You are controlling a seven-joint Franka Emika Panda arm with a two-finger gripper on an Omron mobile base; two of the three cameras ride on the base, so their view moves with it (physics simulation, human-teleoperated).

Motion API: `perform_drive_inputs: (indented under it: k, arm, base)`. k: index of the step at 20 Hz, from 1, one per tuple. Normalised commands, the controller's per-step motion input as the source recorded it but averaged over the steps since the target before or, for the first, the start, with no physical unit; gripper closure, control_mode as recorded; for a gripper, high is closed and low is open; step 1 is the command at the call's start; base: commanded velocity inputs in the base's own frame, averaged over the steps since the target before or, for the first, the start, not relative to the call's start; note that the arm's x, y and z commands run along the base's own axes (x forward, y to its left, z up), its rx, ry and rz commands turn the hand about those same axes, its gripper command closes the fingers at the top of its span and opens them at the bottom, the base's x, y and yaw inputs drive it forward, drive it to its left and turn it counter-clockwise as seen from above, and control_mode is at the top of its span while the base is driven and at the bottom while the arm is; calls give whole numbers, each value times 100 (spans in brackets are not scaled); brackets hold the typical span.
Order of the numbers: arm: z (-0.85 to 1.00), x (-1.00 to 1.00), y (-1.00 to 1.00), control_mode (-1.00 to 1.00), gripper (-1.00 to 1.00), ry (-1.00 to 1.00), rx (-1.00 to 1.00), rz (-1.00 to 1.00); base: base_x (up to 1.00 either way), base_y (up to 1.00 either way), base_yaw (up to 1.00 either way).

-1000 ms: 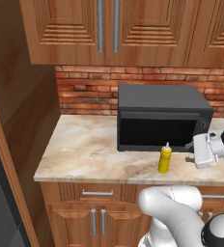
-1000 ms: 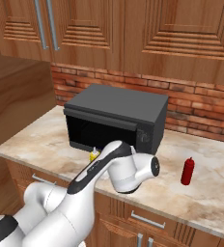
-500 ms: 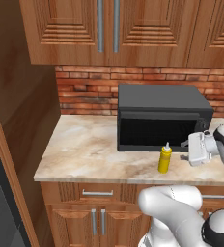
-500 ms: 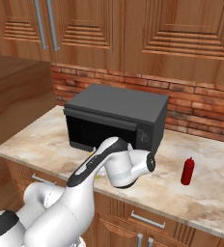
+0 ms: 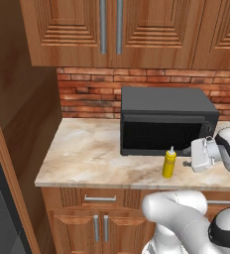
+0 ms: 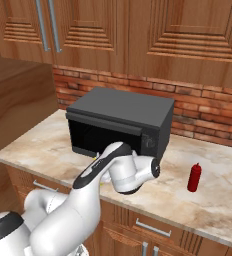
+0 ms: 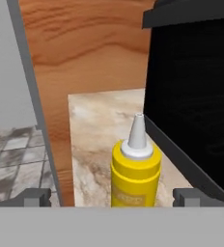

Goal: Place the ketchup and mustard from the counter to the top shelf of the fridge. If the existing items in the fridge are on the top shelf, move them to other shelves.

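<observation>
Gripper (image 7: pixel 112 197) level with the mustard (image 7: pixel 135 169), jaws spread wide and holding nothing.

In the left base view the mustard (image 5: pixel 169 163) stands upright on the counter (image 5: pixel 92 158), just in front of the black microwave (image 5: pixel 166 119) and near the front edge; the gripper (image 5: pixel 189 156) is close on its right and does not touch it. In the right base view the ketchup (image 6: pixel 194 177) stands upright on the counter (image 6: pixel 223 195), to the right of the microwave (image 6: pixel 120 122) and well apart from the arm (image 6: pixel 115 172), which covers the mustard. In the hand view the yellow bottle is between the two dark fingertips (image 7: pixel 34 197), with clear space on each side, and the microwave's dark front is just on its right.
</observation>
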Motion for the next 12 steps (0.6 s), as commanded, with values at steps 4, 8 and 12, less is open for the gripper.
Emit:
perform_drive_inputs:
  k: [4,8,12]
  arm:
    - [-27,0,6,-100,-100,6,-3,3]
    - [-12,3,3,-100,-100,4,0,4]
    - [0,11,2,-100,-100,2,0,6]
  base:
    - [0,0,0]
    - [0,0,0]
    - [0,0,0]
